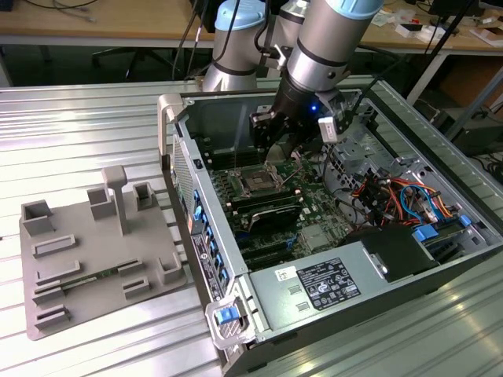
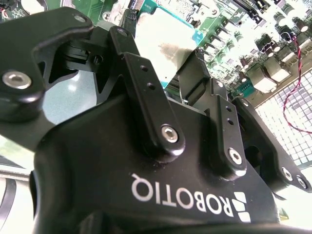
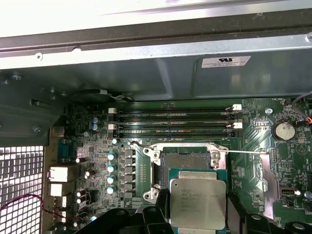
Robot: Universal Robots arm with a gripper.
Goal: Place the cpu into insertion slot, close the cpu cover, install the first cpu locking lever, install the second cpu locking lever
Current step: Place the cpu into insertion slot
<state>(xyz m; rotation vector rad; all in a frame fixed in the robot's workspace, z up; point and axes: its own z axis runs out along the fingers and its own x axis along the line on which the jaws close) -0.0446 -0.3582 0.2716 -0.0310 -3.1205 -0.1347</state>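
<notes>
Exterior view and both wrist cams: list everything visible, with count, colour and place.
computer case: one, grey, open, on the ribbed metal table
fixture plate: one, grey, on the table, at the exterior view's left of the case
motherboard: one, green, inside the case
memory slots: several, black, beside the insertion slot
insertion slot: one, silver rim, dark centre, on the motherboard
cpu: one, silvery, by the slot, not seated
arm: one, silver and blue, reaching into the case
hand: one, black, shut on the cpu

Slatted table [image 1: 78,118] w/ open PC case [image 1: 206,236] & grey fixture [image 1: 86,243].
</notes>
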